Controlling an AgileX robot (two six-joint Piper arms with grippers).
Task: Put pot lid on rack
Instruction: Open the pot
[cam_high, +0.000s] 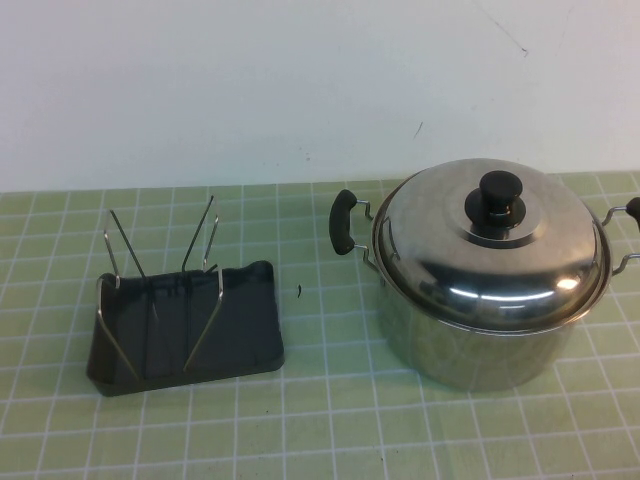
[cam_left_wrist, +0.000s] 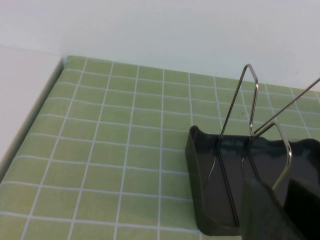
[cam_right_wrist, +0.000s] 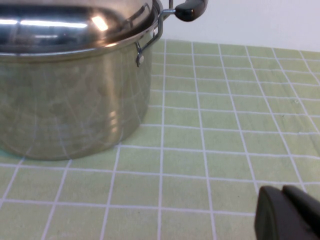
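Observation:
The shiny steel pot lid with its black knob sits on the pot at the right of the mat. The dark grey rack with upright wire prongs stands at the left, nothing in it. Neither arm shows in the high view. In the left wrist view my left gripper hangs close in front of the rack, its fingers slightly apart and holding nothing. In the right wrist view my right gripper is shut and empty above the mat, beside the pot and the lid.
A green mat with a white grid covers the table up to a white wall. The pot's black-tipped handle sticks out toward the rack. The mat's edge runs well to the left of the rack.

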